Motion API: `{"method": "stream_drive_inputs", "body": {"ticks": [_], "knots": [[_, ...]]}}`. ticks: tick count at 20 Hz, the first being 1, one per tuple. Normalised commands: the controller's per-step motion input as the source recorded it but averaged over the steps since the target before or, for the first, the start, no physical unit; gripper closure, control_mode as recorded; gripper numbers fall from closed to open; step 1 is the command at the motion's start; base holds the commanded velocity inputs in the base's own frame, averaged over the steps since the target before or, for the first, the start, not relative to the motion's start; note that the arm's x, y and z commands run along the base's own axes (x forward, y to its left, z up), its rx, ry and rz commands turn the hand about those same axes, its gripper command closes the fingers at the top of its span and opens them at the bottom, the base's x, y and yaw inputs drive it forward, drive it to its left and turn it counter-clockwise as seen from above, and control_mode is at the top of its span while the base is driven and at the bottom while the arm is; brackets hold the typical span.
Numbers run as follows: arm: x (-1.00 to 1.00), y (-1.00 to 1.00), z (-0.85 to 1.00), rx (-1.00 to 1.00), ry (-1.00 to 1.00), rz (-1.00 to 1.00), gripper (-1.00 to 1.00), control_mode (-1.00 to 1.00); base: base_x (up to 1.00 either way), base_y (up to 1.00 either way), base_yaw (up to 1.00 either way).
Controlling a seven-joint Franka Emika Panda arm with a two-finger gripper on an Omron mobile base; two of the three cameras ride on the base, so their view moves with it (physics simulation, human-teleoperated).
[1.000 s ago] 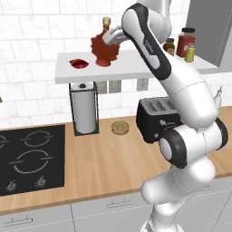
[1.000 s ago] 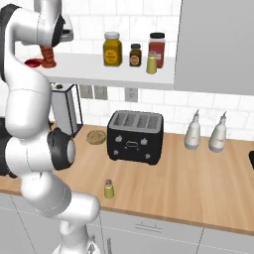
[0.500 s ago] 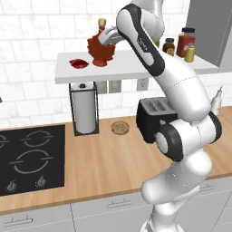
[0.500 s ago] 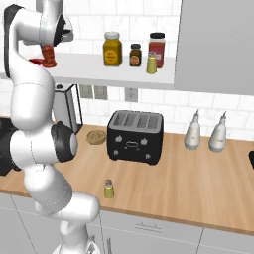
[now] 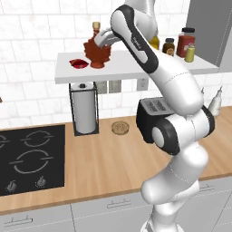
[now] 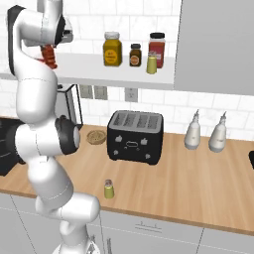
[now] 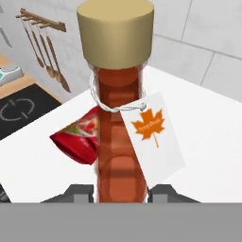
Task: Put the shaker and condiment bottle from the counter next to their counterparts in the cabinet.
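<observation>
From the left base view we see the cabinet (image 5: 136, 68) shelf carrying the red packet (image 5: 78, 63) at its left, the condiment bottle (image 5: 97, 50) standing just beside it, and jars with a shaker (image 5: 190, 53) toward the right end; the gripper (image 5: 103, 40) is at the bottle's upper side; below, a paper towel roll (image 5: 85, 111) and a toaster (image 5: 152, 118) stand on the counter (image 5: 99, 163).

From the right base view the arm hides most of the bottle (image 6: 49, 54); a mustard jar (image 6: 112, 48), a dark jar (image 6: 135, 54) and a red jar (image 6: 157, 49) line the shelf; the second shaker (image 6: 108, 189) stands near the counter's front edge, well apart from the gripper.

In the hand view the fingers (image 7: 78, 193) clasp the bottle's body on both sides; its tan cap (image 7: 116, 32) and leaf tag (image 7: 152, 133) face us; the packet lies just behind it.
</observation>
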Motion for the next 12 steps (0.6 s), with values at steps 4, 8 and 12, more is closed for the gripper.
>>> {"method": "stream_drive_inputs", "body": {"ticks": [4,8,12], "knots": [[0.2,0.07,-0.06,-0.01,0.0,0.03,1.0,-1.0,0.0,0.0,0.0],[0.14,0.0,-0.09,0.0,0.0,0.03,1.0,-1.0,0.0,0.0,0.0],[0.02,0.02,-0.23,0.0,-0.01,0.05,-1.0,-1.0,0.0,0.0,0.0]]}}
